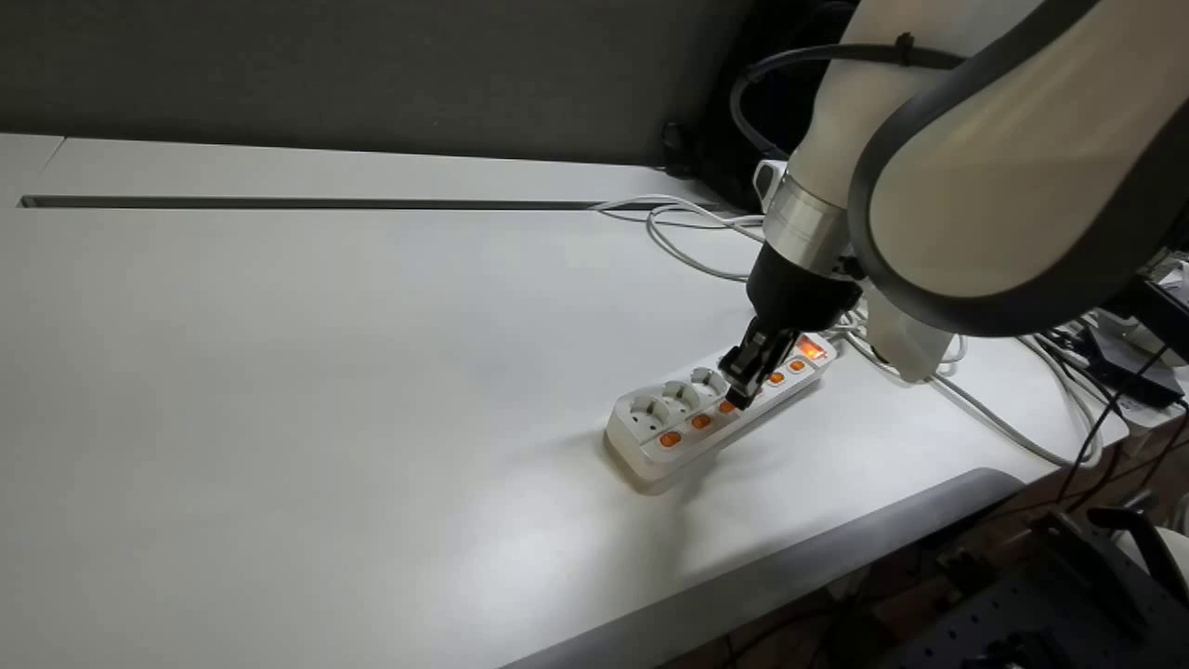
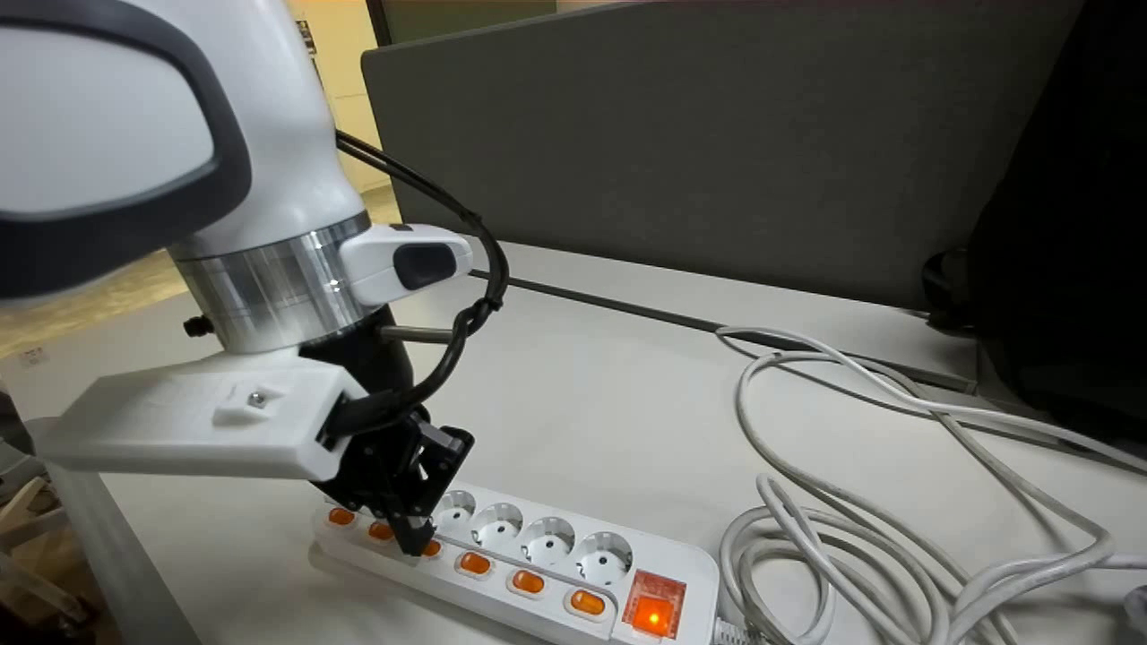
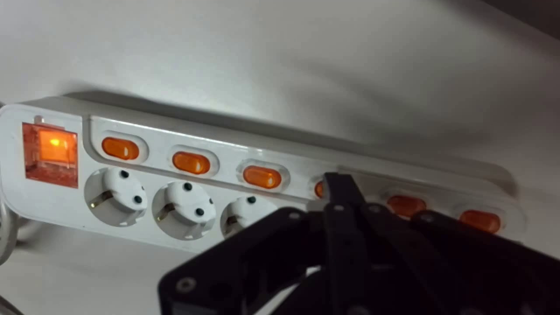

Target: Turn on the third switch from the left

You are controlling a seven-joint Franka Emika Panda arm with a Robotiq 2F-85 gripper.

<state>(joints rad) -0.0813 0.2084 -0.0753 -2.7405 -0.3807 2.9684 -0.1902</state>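
Switch three (image 3: 319,189) from the left sits on the strip (image 3: 299,177), which lies flat on the table (image 1: 353,390), face upward, so a push from above seems suitable. The gripper (image 2: 415,537) has its fingers (image 3: 344,188) together and grips nothing, probably to make one narrow tip for pressing. The switch is at this tip, partly covered in the wrist view; whether they touch, I cannot tell.

The third switch (image 2: 433,548), orange and partly hidden, is seated in a row along the white power strip (image 3: 227,170), laid flat on the tabletop (image 1: 325,390).
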